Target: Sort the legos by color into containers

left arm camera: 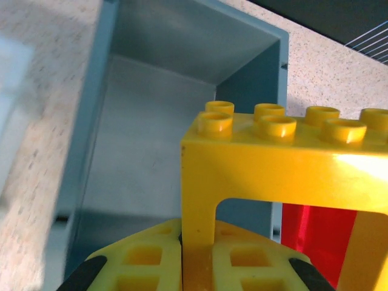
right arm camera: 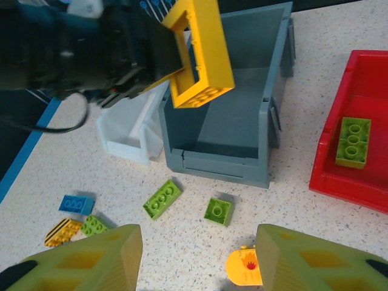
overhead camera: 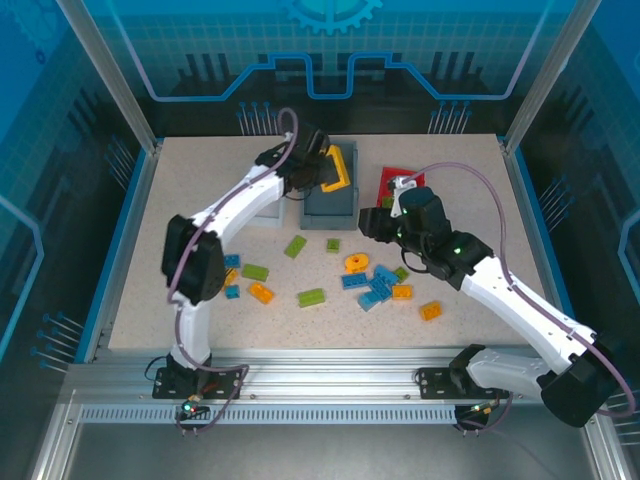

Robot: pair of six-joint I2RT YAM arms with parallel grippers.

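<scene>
My left gripper (overhead camera: 318,166) (left arm camera: 197,257) is shut on one leg of the square yellow frame (overhead camera: 337,168) (left arm camera: 273,151) (right arm camera: 200,57) and holds it in the air over the dark grey bin (overhead camera: 330,203) (left arm camera: 182,36) (right arm camera: 242,121). The white bin (right arm camera: 124,130) stands just left of the grey one. On the right, the red bin (overhead camera: 392,178) (right arm camera: 357,176) holds one lime green brick (right arm camera: 353,142). My right gripper (overhead camera: 375,222) (right arm camera: 197,254) hangs open over the table in front of the bins, with nothing between its fingers.
Loose bricks lie across the near middle of the table: green ones (overhead camera: 295,246) (overhead camera: 311,297) (right arm camera: 162,198) (right arm camera: 219,211), a round yellow piece (overhead camera: 357,264) (right arm camera: 244,267), blue ones (overhead camera: 378,290) and orange ones (overhead camera: 261,292) (overhead camera: 431,311). Glass walls enclose the table.
</scene>
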